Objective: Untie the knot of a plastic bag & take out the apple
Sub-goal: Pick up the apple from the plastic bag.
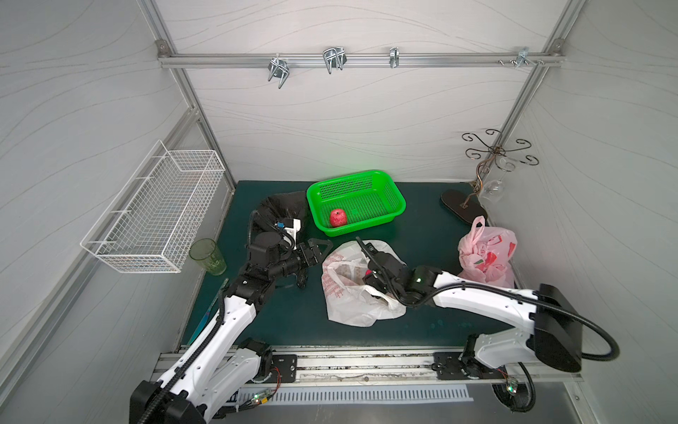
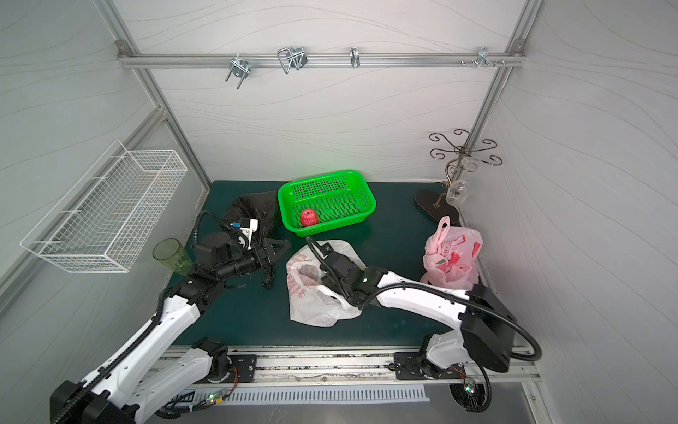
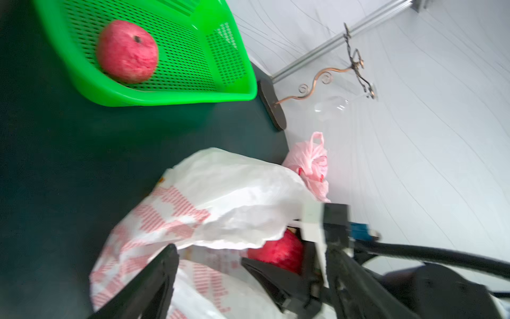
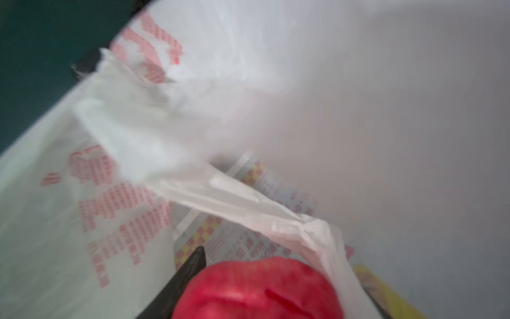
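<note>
Eyes on the thin, crinkly white plastic bag with red print, slumped on the dark green matte counter just in front of the bright green perforated plastic basket, its mouth gaping. The right hand is plunged into that mouth. In the right wrist view, a glossy red apple sits in its grip with one black tapered finger pressed to its side and the other mostly hidden behind the film. Checked printed paper lies deeper in the bag. From the left wrist view the same fruit peeks out under the bag's folded lip, just inside the opening. The left hand hangs at the bag's edge in front of the basket's left corner, its two black wedge-shaped fingers spread wide with nothing pinched between them. Inside the basket, against its near wall, rests a second red apple, round with dull, pitted skin. To the basket's right and nearer the robot, a soft pink plastic bag stands with its handles knotted on top. A crumpled black plastic bag lies just beside the basket's left end.
</note>
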Motion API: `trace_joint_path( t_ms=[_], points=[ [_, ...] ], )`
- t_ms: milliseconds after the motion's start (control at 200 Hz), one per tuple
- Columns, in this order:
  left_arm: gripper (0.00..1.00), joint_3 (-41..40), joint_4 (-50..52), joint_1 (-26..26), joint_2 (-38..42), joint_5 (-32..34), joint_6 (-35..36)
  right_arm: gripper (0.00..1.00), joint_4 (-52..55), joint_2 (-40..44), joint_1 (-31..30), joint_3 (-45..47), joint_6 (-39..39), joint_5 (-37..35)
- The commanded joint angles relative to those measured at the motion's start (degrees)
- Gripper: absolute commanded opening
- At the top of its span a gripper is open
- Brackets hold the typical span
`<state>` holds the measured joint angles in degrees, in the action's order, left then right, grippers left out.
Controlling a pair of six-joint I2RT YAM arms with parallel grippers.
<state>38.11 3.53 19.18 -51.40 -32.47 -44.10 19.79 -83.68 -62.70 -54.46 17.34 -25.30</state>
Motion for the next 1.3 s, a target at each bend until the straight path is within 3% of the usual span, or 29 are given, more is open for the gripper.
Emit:
trace_joint_path(
  t_ms=[0, 150, 435, 575, 705, 875, 1076, 1221, 1296],
  points=[
    [0.84, 2.9, -2.1, 4.6, 0.1, -3.4, -2.2, 0.47, -1.3, -5.1, -0.4, -5.5, 4.7, -10.9],
    [0.83, 2.6, 0.5, 7.4, 2.6, -1.1, -0.2, 0.45, -3.3, -4.6, 0.2, -10.3, 4.7, -7.2],
    [0.82, -1.3, 1.5, 7.5, 3.5, 2.3, 2.1, 0.44, 2.7, 5.1, 3.9, -13.6, 4.6, 6.3],
    [0.82, -0.5, 2.6, 7.4, 1.4, 4.3, 3.6, 0.44, 5.3, 12.5, 5.2, -11.6, 5.0, 9.3],
    [0.82, 3.9, 6.5, 7.1, -3.4, 4.6, 6.0, 0.44, 8.0, 20.2, 6.5, -10.1, 5.2, 9.7],
    [0.82, 15.6, 15.6, 5.7, -10.7, 3.7, 12.8, 0.42, 10.2, 25.1, 11.7, -11.9, 2.0, 9.4],
    [0.85, 33.9, 27.0, 0.2, -21.5, -0.4, 20.3, 0.42, 8.1, 19.5, 23.4, -18.2, 1.5, 17.5],
    [0.85, 39.5, 24.4, -3.4, -30.6, -5.8, 19.8, 0.44, 10.8, 4.8, 28.8, -30.4, 3.0, 25.2],
    [0.79, 41.7, 24.8, -3.4, -35.8, -7.8, 20.8, 0.44, 8.2, -2.3, 29.1, -34.4, 3.6, 26.2]
  ],
)
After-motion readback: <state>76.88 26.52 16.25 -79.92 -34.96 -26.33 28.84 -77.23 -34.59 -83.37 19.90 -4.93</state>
